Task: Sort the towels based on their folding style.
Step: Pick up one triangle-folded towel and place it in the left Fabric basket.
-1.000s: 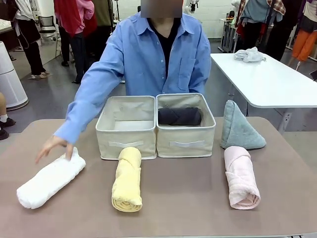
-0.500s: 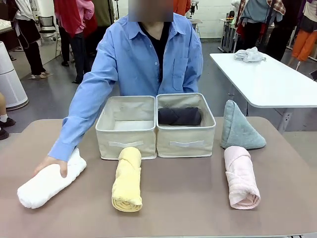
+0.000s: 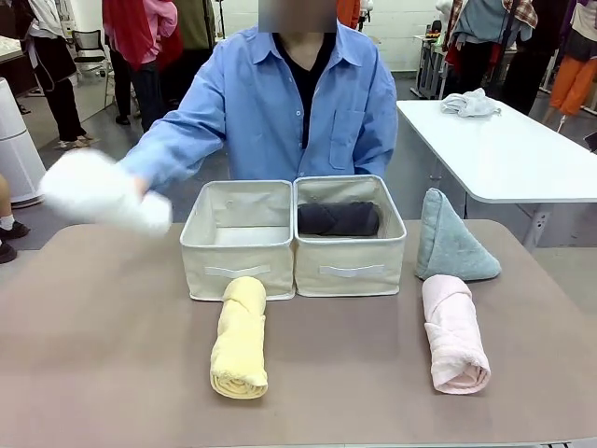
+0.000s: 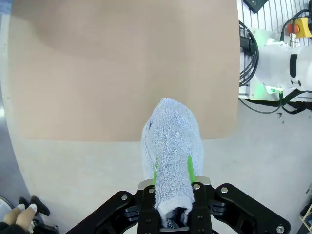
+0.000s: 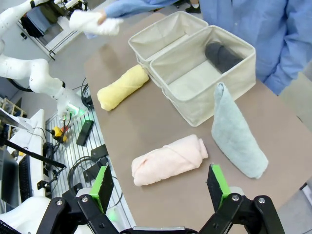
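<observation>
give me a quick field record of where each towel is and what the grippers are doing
white roll: held in the air by the person, left of the left box
pale yellow roll: on the table in front of the left box
dark grey roll: inside the right box
grey-green cone: upright, right of the right box
pink roll: on the table in front of the cone
left gripper: shut on the lavender-blue towel
right gripper: open, holding nothing

Brown table [image 3: 112, 355] with boxes [image 3: 238, 269], towels [image 3: 240, 341]
</observation>
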### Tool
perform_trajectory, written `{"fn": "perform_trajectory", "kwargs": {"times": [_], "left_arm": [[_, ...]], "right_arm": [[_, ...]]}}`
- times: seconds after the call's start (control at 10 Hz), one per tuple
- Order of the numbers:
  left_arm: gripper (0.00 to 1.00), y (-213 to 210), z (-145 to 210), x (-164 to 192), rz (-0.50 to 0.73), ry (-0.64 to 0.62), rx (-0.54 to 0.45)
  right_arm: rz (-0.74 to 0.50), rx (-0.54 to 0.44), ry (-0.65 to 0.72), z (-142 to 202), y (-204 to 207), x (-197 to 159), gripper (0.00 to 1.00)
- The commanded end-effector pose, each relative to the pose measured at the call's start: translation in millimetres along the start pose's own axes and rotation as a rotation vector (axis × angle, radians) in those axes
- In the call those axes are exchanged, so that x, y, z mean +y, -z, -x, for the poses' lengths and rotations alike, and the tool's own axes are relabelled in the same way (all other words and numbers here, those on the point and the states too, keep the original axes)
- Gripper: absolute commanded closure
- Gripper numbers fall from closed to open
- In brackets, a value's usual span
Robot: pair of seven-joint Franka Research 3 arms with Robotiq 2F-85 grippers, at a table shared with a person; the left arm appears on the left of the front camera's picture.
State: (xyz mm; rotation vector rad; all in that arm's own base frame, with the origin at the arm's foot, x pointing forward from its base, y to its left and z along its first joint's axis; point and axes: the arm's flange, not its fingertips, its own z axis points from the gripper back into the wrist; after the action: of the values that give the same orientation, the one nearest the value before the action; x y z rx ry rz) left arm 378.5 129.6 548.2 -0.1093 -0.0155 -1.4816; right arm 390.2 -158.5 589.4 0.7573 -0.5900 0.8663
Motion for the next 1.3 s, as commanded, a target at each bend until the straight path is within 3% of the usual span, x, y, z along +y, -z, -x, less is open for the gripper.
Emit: {"fn": "perform_trajectory", "kwargs": {"times": [0.0,0.2,0.3,0.5,0.8,1.0,1.2], "left_arm": [[1.0,-2.3,0.6,-1.8,-0.01,0.017,0.0],[1.0,-2.3,0.6,-1.8,-0.01,0.017,0.0],[0.82,-0.3,0.1,-0.3,-0.001,0.002,0.0],[0.82,-27.4,-43.3,11.6,-0.087,0.105,-0.077],[0.82,-86.0,-129.9,7.9,-0.18,0.178,-0.055],[0.82,-79.4,-178.0,17.2,-0.138,0.208,-0.056],[0.82,-70.7,-192.3,17.6,-0.117,0.196,-0.081]], "right_arm": [[-0.01,-0.002,-0.018,3.2,1.9,2.0,0.0],[-0.01,-0.002,-0.018,3.2,1.9,2.0,0.0],[-0.01,-0.002,-0.018,3.2,1.9,2.0,0.0],[-0.01,-0.002,-0.018,3.2,1.9,2.0,0.0],[-0.01,-0.002,-0.018,3.2,1.9,2.0,0.0],[-0.01,-0.002,-0.018,3.2,1.9,2.0,0.0],[-0.01,-0.002,-0.018,3.2,1.9,2.0,0.0]]}}
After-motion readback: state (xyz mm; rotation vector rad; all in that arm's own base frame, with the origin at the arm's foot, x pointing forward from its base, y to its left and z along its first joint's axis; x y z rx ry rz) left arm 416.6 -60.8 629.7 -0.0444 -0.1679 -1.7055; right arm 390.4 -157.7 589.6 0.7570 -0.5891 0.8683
